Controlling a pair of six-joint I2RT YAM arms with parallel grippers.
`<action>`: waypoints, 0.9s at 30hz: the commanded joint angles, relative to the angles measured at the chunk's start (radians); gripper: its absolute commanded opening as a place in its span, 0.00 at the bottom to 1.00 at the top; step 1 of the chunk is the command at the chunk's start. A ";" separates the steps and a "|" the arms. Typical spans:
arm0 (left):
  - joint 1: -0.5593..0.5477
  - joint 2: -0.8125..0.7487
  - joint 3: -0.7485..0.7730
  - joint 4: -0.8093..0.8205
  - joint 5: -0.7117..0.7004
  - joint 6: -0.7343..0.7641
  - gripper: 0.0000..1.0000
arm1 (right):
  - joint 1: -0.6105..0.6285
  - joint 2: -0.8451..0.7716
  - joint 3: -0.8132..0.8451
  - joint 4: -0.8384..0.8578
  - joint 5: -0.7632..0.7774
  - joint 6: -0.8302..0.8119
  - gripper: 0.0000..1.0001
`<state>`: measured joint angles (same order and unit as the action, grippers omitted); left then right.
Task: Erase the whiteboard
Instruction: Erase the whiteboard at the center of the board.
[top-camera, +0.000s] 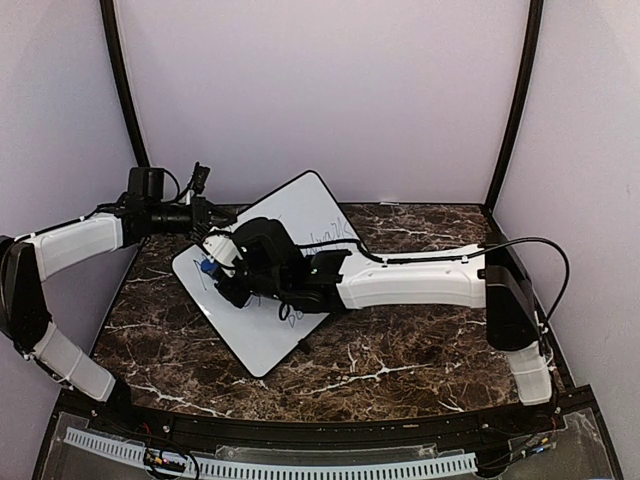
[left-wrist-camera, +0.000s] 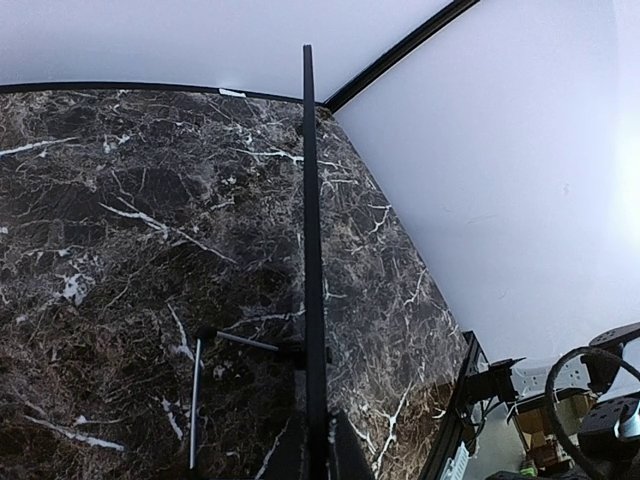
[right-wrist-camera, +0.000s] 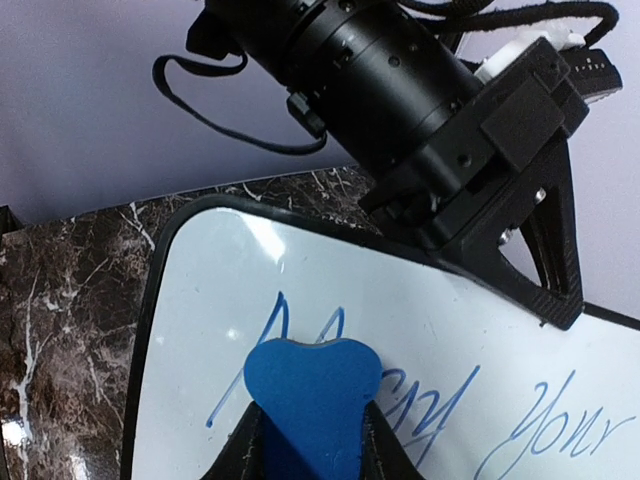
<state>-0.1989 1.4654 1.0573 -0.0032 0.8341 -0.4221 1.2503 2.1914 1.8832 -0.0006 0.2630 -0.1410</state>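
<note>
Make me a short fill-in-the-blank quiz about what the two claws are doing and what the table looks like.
1. The right claw holds a ____ eraser over the handwriting.
2. The left claw is shut on the thin black rim of the ____.
3. The table has a dark, white-veined ____ pattern.

Missing words: blue; whiteboard; marble.

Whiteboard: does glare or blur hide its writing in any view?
Right wrist view: the whiteboard shows only a faint reflection at upper left; blue writing and blue eraser are sharp. Top external view: even light, writing too small to read. Left wrist view: board edge-on, a dark line; wall at right washed out.
</note>
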 joint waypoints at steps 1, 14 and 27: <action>-0.019 -0.014 -0.017 0.121 0.014 -0.030 0.00 | 0.003 -0.110 -0.074 0.026 -0.008 0.020 0.23; -0.074 -0.050 -0.046 0.157 -0.056 -0.033 0.00 | 0.004 -0.143 -0.098 0.013 -0.042 0.056 0.23; -0.080 -0.071 -0.059 0.178 -0.042 -0.036 0.00 | 0.004 -0.031 0.036 -0.043 -0.082 0.070 0.23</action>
<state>-0.2615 1.4414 1.0092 0.0978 0.7807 -0.4786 1.2503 2.1185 1.8717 -0.0319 0.1978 -0.0868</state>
